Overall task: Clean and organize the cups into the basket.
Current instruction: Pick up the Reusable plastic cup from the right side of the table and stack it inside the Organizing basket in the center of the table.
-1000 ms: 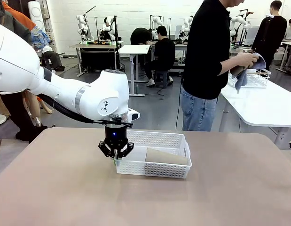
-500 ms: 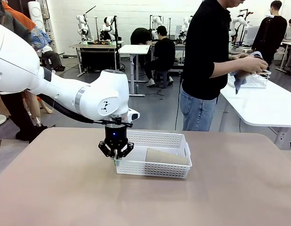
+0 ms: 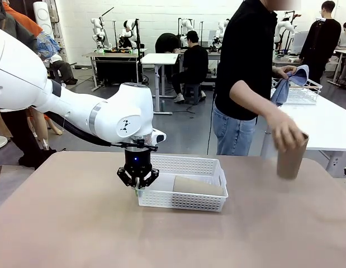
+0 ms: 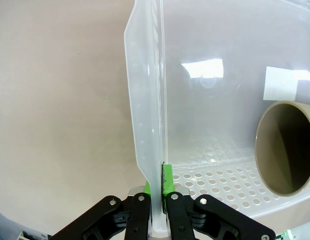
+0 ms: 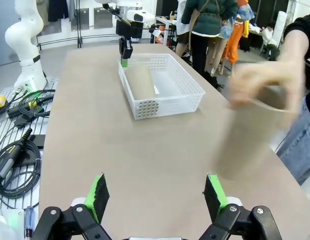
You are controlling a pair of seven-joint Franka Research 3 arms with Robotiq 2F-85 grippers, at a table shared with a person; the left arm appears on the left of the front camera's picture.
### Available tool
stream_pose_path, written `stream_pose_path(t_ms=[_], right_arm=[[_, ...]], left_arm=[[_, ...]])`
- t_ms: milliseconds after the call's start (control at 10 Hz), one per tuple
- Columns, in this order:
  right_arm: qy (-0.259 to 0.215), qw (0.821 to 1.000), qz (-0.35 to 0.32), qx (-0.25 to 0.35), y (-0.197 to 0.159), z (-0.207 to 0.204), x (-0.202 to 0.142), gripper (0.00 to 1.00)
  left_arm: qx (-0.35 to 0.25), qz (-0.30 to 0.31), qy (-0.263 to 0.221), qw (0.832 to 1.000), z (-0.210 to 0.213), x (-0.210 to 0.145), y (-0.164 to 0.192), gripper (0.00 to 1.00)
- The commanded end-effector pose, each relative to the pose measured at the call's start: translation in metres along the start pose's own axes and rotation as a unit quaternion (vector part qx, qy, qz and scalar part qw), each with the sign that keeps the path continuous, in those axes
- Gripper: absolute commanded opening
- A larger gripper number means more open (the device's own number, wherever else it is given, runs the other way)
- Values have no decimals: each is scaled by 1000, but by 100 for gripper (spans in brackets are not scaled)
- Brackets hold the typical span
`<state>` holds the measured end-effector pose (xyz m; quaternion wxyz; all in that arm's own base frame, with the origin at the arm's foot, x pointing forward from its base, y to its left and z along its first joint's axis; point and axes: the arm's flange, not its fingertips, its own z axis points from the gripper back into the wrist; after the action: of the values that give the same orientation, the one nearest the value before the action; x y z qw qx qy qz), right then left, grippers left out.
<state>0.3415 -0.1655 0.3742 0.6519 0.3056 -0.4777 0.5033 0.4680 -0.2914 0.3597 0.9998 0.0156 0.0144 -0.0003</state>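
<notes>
The white basket (image 3: 184, 200) stands mid-table with one brown cup (image 3: 198, 185) lying on its side inside. My left gripper (image 3: 137, 187) points straight down and is shut on the basket's left wall (image 4: 144, 100). The lying cup's open mouth (image 4: 287, 147) faces that wall. At the far right, the person's hand holds a second brown cup (image 3: 291, 157) upright, just above the table. That cup (image 5: 250, 135) shows blurred in front of my right gripper (image 5: 157, 192), which is open with nothing between its green pads (image 5: 98, 192). The basket (image 5: 160, 105) lies beyond it.
The person stands at the far right edge with a blue cloth (image 3: 287, 84) in the other hand. A white wire rack (image 3: 304, 94) sits on a separate white table behind. Cables (image 5: 19, 125) lie off the table beside my left arm's base.
The person has turned from the side table and brought a brown cup down to the far right of my table. My left gripper stays shut on the basket wall.
</notes>
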Motion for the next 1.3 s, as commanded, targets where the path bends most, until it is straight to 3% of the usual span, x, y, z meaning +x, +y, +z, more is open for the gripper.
stream_pose_path(t_ms=[0,1100,1200], right_arm=[[-4,1000,6,1,6,0,1,100],[0,1000,0,0,0,0,0,100],[-1,1000,3,24,-5,-15,-10,100]], left_arm=[[1,-4,0,1000,0,0,2,0],[1,-4,0,1000,0,0,2,0],[1,-4,0,1000,0,0,2,0]])
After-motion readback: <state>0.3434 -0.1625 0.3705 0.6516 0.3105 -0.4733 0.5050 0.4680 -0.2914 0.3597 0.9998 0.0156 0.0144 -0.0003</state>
